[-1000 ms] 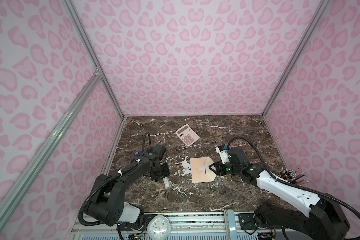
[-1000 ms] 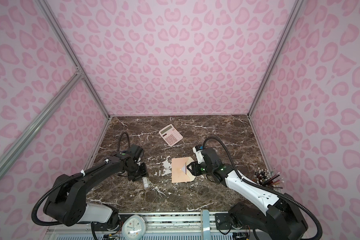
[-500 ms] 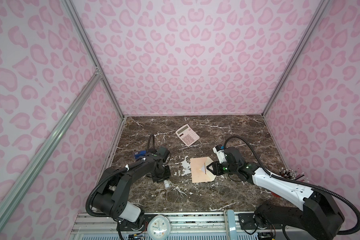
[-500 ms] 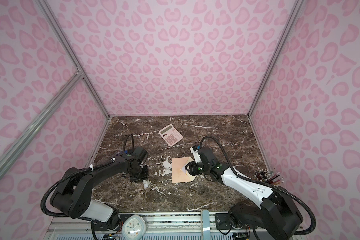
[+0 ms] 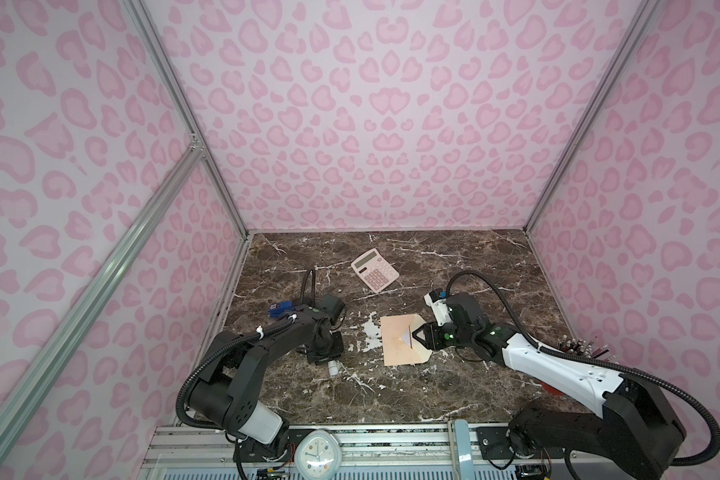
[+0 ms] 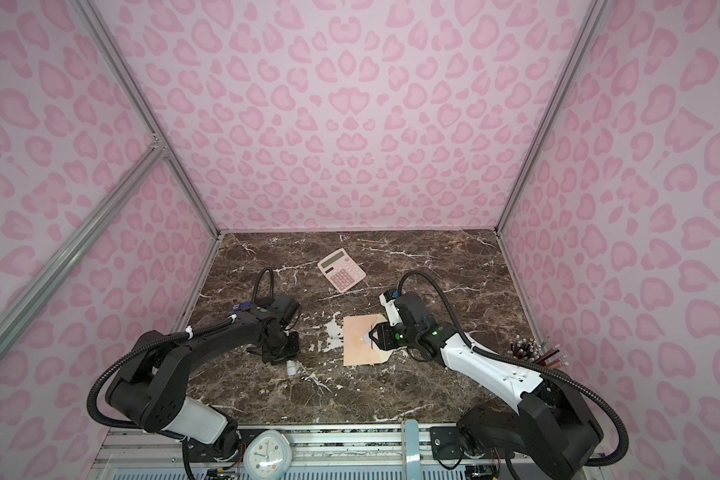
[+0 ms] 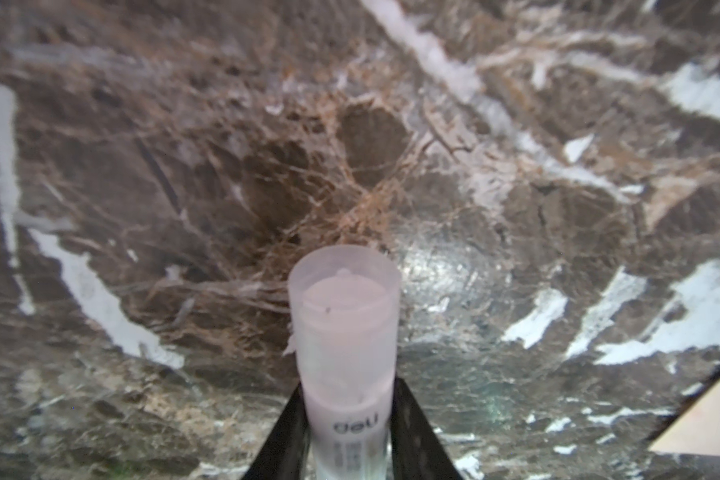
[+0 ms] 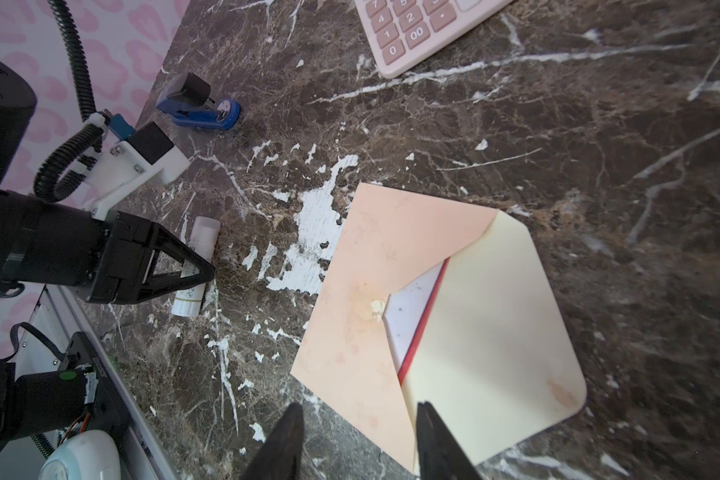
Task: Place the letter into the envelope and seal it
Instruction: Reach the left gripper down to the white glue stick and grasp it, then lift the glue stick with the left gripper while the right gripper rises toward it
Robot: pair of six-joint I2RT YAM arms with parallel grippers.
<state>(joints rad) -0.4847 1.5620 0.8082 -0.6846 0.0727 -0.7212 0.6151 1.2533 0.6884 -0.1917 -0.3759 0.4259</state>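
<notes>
The left gripper [image 7: 348,384] is clamped on a glue stick [image 7: 344,316] whose lower end is out of frame, and the right gripper [image 8: 358,409] hangs with jaws apart over an edge of the envelope [image 8: 362,257]. The envelope lies flat on the marble table [image 8: 599,145] with its cream flap [image 8: 487,324] open, and the letter [image 8: 412,307] sits inside, hidden but for a white sliver with a red edge. Beyond, a pink calculator [image 8: 412,29] is cut off by the frame.

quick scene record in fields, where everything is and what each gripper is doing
letter: inside the envelope, white face and red edge showing at the opening
envelope: flat on the table, flap open, unsealed
left gripper: around the glue stick, grip unclear
right gripper: open, over the envelope's edge
calculator: behind the envelope, apart from it
</notes>
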